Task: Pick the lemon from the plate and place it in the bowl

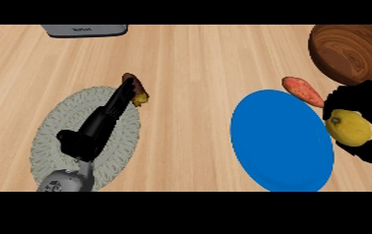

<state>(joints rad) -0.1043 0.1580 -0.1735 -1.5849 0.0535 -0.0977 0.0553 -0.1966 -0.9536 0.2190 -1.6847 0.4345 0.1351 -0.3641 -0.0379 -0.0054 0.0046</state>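
The yellow lemon [349, 128] is at the right edge of the head view, just past the right rim of the blue plate [280, 139]. My right hand [341, 100] is curled round it, with black fingers showing above and below the fruit. The dark wooden bowl [343, 51] stands at the far right corner, beyond the lemon. My left hand [94, 130] lies open at the left, fingers straight and pointing up and right.
A grey woven mat [54, 130] lies under my left hand. A small brown and yellow item [138, 93] sits at my left fingertips. An orange-red vegetable [303, 91] lies between plate and bowl. A grey appliance [83, 30] stands at the far left.
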